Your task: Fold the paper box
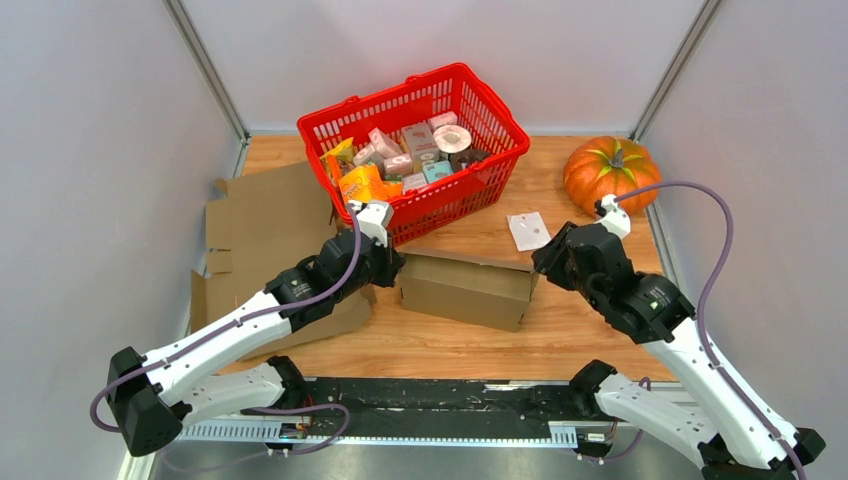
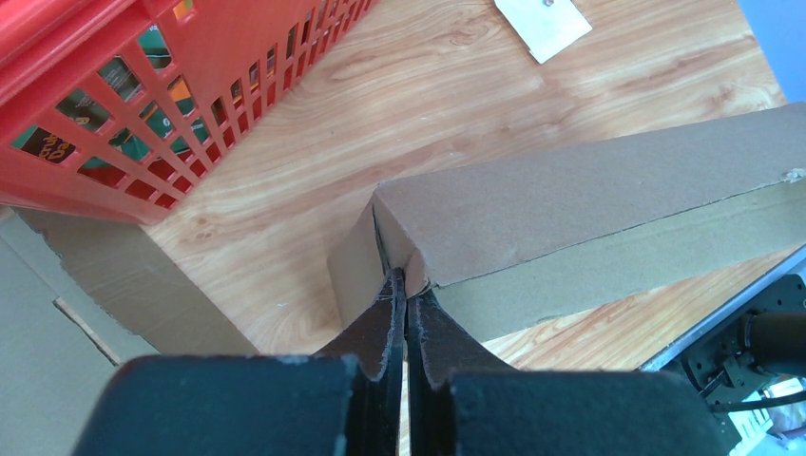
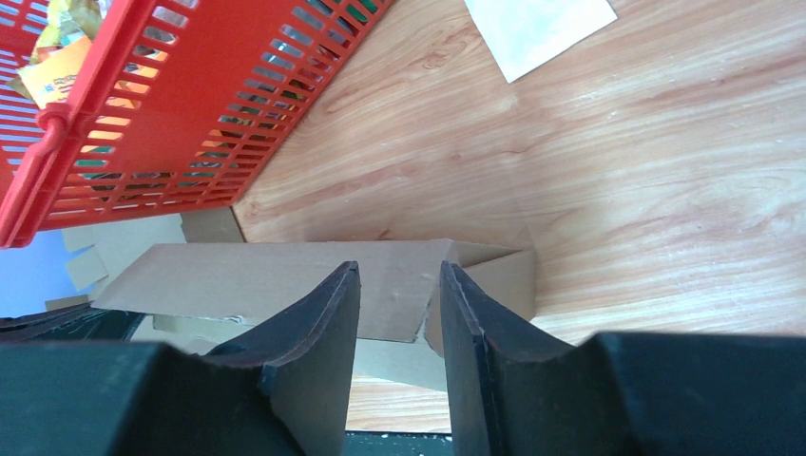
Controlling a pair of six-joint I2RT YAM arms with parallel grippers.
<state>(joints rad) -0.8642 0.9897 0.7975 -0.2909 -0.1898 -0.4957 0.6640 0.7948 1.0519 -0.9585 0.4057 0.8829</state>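
Observation:
The paper box [image 1: 468,285] is a long brown cardboard box lying on the wooden table in front of the basket. My left gripper [image 1: 390,262] is at its left end. In the left wrist view that gripper [image 2: 407,280] is shut, with its tips touching the near corner of the box [image 2: 570,209] and nothing visibly between them. My right gripper [image 1: 545,255] hovers at the box's right end. The right wrist view shows this gripper [image 3: 399,268] open, its fingers apart just above the top panel of the box [image 3: 285,275], with nothing held.
A red basket [image 1: 450,195] full of small packages stands right behind the box. An orange pumpkin [image 1: 610,172] sits at the back right. A white paper slip [image 1: 527,230] lies between them. Flat cardboard sheets [image 1: 260,215] cover the table's left side.

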